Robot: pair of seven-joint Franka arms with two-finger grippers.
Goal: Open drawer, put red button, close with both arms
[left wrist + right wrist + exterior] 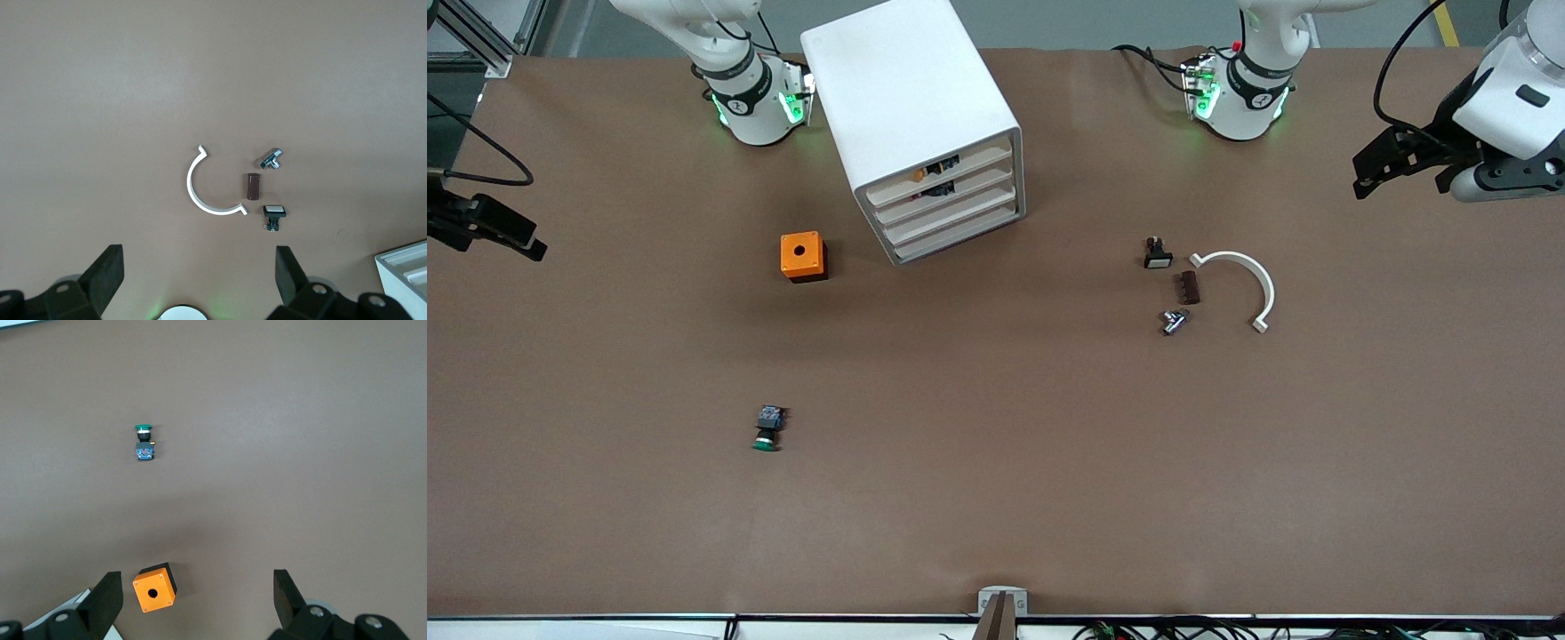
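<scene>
**A:** Where does the right arm hang?

**B:** The right claw [197, 581] is up in the air over the right arm's end of the counter [996, 498]. Its fingers are spread wide and hold nothing.

**A:** What lies on the counter near that end?

**B:** A green-capped button [767, 428] lies on its side, its cap turned toward the front camera. Farther from that camera is an orange box [803, 256] with a round hole in its top, standing just beside the cabinet [907, 98].

**A:** And the drawer?

**B:** The drawer [947, 198], second front down, sits level with the three other trays, so it looks shut.

**A:** The red button?

**B:** He cannot tell. Something dark with a touch of orange [938, 188] shows in the slot just above that drawer's front, and a like bit in the slot above the top tray. Both are too small to name.

**A:** Toward the left arm's end?

**B:** There are four small pieces close together: a black switch with a white face [1158, 254], a brown block [1188, 287], a little metal fitting [1174, 321] and a white curved strip [1261, 283].

**A:** The left arm?

**B:** The left claw [200, 252] hangs over the counter's left-arm end. It is released and empty, with its fingers well apart.
</scene>
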